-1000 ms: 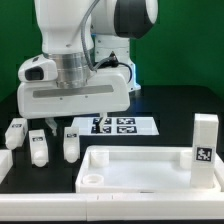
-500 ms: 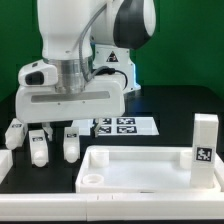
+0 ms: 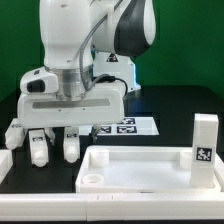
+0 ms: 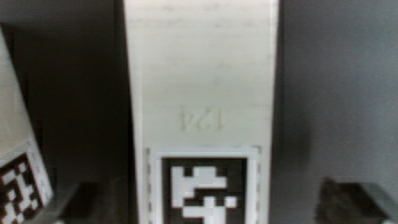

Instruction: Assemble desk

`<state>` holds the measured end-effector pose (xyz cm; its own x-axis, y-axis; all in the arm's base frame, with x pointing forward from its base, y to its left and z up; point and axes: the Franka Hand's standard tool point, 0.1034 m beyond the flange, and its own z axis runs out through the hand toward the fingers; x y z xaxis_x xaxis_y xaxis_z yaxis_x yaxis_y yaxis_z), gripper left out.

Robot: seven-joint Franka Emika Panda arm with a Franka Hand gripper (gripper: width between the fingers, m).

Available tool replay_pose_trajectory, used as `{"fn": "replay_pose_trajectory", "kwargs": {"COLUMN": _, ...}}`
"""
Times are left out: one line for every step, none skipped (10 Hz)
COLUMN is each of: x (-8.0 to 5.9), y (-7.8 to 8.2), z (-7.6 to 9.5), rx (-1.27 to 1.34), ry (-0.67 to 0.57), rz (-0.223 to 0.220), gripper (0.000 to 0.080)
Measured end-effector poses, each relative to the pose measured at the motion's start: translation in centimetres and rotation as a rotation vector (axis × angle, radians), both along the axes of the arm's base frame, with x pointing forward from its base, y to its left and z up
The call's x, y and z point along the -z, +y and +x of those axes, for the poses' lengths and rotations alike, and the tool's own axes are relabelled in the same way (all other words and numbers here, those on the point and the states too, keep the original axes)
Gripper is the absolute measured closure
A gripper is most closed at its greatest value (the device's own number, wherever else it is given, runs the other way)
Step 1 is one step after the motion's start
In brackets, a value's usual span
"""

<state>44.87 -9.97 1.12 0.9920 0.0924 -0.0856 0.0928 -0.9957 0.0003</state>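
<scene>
The model desk (image 3: pixel 140 160) lies in loose parts on the black desk (image 3: pixel 178 105).

1. Top (image 3: pixel 150 172): the rimmed tray rests open side up at the front, toward the exterior view's right. A round socket (image 3: pixel 93 178) sits in the corner nearest the claw. The tray is clear of the claw and nearer the camera.
2. Robot arm (image 3: pixel 80 40): it fills the exterior view's left half. The claw (image 4: pixel 214 200) hangs beneath it, pointing down over a row of leg blocks.
3. Marker board (image 3: pixel 125 127): it lies flat behind the tray, partly covered by the claw housing.
4. Upright leg (image 3: pixel 205 150): it stands at the tray's right end, tag facing the camera, well apart from the claw.
5. Centre leg (image 3: pixel 70 145): it lies directly under the claw. The wrist view shows it lengthwise between the fingers, with its tag (image 4: pixel 205 188) at one end. The claw is released: a dark gap shows on each side of the block.
6. Neighbour leg (image 3: pixel 37 147): it lies parallel, just beside the centre leg.
7. Outer leg (image 3: pixel 14 133): it lies tilted, farthest to the exterior view's left.

Bare surface lies to the right of the marker board. The left side is crowded.
</scene>
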Motion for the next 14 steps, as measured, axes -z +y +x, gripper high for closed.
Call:
{"fn": "replay_pose_trajectory", "kwargs": {"x": 0.0, "y": 0.0, "z": 0.0, "rx": 0.0, "ry": 0.0, "rz": 0.0, "gripper": 0.041}}
{"fn": "replay_pose_trajectory", "kwargs": {"x": 0.0, "y": 0.0, "z": 0.0, "rx": 0.0, "ry": 0.0, "rz": 0.0, "gripper": 0.0518}}
{"fn": "replay_pose_trajectory", "kwargs": {"x": 0.0, "y": 0.0, "z": 0.0, "rx": -0.004, "ry": 0.0, "rz": 0.0, "gripper": 0.0518}}
{"fn": "replay_pose_trajectory", "kwargs": {"x": -0.1, "y": 0.1, "z": 0.1, "rx": -0.024, "ry": 0.0, "rz": 0.001, "gripper": 0.0516}}
{"fn": "replay_pose_trajectory", "kwargs": {"x": -1.2, "y": 1.0, "z": 0.5, "rx": -0.062, "ry": -0.01, "rz": 0.003, "gripper": 0.0516}}
{"fn": "replay_pose_trajectory", "kwargs": {"x": -2.4, "y": 0.8, "z": 0.2, "rx": -0.132, "ry": -0.04, "rz": -0.002, "gripper": 0.0516}}
{"fn": "replay_pose_trajectory", "kwargs": {"x": -3.4, "y": 1.5, "z": -0.9, "rx": -0.201, "ry": -0.049, "rz": 0.01, "gripper": 0.0516}}
{"fn": "replay_pose_trajectory", "kwargs": {"x": -4.1, "y": 2.2, "z": -1.4, "rx": -0.304, "ry": -0.074, "rz": 0.002, "gripper": 0.0516}}
{"fn": "replay_pose_trajectory", "kwargs": {"x": -4.2, "y": 2.8, "z": -1.5, "rx": -0.403, "ry": -0.095, "rz": -0.018, "gripper": 0.0516}}
{"fn": "replay_pose_trajectory", "kwargs": {"x": -4.1, "y": 3.2, "z": -1.6, "rx": -0.515, "ry": -0.116, "rz": -0.039, "gripper": 0.0515}}
{"fn": "replay_pose_trajectory", "kwargs": {"x": -4.0, "y": 3.1, "z": -1.8, "rx": -0.565, "ry": -0.108, "rz": -0.038, "gripper": 0.0515}}
{"fn": "replay_pose_trajectory", "kwargs": {"x": -4.0, "y": 2.9, "z": -1.8, "rx": -0.641, "ry": -0.102, "rz": -0.039, "gripper": 0.0515}}
{"fn": "replay_pose_trajectory", "kwargs": {"x": -3.9, "y": 2.9, "z": -1.8, "rx": -0.693, "ry": -0.097, "rz": -0.04, "gripper": 0.0515}}
{"fn": "replay_pose_trajectory", "kwargs": {"x": -3.9, "y": 3.2, "z": -1.9, "rx": -0.725, "ry": -0.097, "rz": -0.041, "gripper": 0.0515}}
